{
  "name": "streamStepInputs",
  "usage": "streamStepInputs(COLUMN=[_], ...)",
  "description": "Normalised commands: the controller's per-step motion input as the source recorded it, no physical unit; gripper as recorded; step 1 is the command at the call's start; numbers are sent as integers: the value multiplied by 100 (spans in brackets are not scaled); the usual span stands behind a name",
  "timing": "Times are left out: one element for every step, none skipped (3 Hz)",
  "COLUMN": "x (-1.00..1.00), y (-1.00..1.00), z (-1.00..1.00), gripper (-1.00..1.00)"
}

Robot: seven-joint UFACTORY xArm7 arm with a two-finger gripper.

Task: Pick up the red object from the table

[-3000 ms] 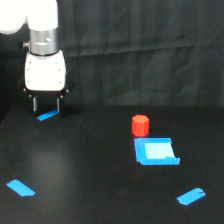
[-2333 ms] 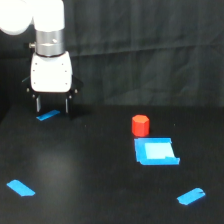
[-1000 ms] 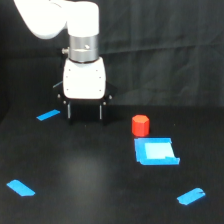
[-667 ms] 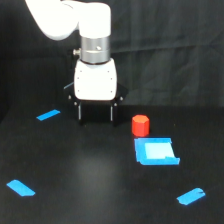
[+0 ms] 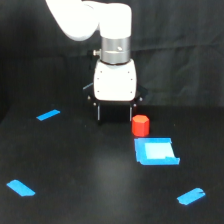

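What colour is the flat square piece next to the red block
Light blue flat square piece, clearest in the exterior view.

**Blue bits on black**

A flat blue square [image 5: 156, 151] lies toward the exterior view's right. Three blue tape strips sit well apart: one far left [image 5: 48, 114], one near left [image 5: 21, 188], one near right [image 5: 191, 196]. A black cloth backdrop [image 5: 190, 50] hangs behind.
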Motion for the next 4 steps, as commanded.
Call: streamStepInputs(x=[61, 46, 24, 9], y=[-3, -27, -44, -45], z=[-6, -13, -22, -32], gripper=[97, 97, 95, 82])
